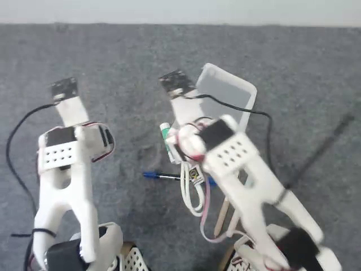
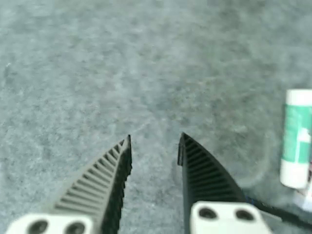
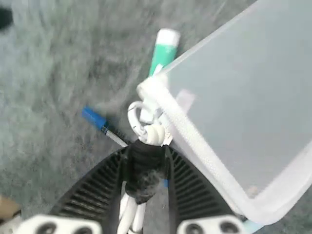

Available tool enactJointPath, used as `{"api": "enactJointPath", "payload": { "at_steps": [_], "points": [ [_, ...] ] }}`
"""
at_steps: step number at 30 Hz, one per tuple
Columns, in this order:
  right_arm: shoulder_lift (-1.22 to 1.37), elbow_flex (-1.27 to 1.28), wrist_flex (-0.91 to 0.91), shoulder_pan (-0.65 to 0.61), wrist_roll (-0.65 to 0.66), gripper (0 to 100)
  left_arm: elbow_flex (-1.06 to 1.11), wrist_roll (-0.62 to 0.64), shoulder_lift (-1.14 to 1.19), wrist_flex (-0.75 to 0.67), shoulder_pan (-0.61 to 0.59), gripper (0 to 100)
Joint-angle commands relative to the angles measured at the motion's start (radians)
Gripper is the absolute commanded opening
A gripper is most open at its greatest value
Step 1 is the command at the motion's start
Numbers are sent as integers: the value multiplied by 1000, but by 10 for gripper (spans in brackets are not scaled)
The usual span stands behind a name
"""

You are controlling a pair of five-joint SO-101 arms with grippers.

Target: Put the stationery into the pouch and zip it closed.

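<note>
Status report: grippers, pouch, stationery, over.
Left gripper open over bare carpet. Right gripper shut on zip pull of pouch. Glue stick and pen lie outside pouch.

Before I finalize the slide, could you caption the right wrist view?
Right gripper grips the zipper pull of the pouch; glue stick and blue pen nearby.

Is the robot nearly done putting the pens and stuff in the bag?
Not yet, it is only starting. Done: nothing looks packed. The green stick and the blue pen lie outside the pouch. In hand: the right gripper is shut on the pouch's zip cord, while the left gripper is open and holds nothing. Left to do: put the things inside, then zip the pouch closed.
</note>
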Motion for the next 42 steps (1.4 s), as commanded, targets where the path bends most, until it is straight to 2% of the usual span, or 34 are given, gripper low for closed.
{"api": "enactJointPath", "payload": {
  "at_steps": [1, 6, 12, 17, 21, 25, 30, 42],
  "points": [
    [-208, 101, -124, 39, 6, 6, -113, -26, -57, 74, 83, 171],
    [-423, 287, -295, 90, 11, 6, -222, -28, -57, 146, 196, 257],
    [-593, 368, -328, 148, 6, 6, -312, -31, -57, 150, 322, 271],
    [-633, 396, -361, 182, 5, 6, -417, -26, -57, 193, 370, 271],
    [-641, 462, -466, 205, 5, 6, -490, -25, -57, 218, 453, 271],
    [-641, 473, -490, 237, 3, 6, -503, -25, -57, 212, 531, 272],
    [-641, 473, -490, 243, 3, 6, -489, -3, -46, 149, 551, 272],
    [-641, 473, -490, 243, 3, 6, -277, 14, -55, -80, 548, 272]
  ]
}}
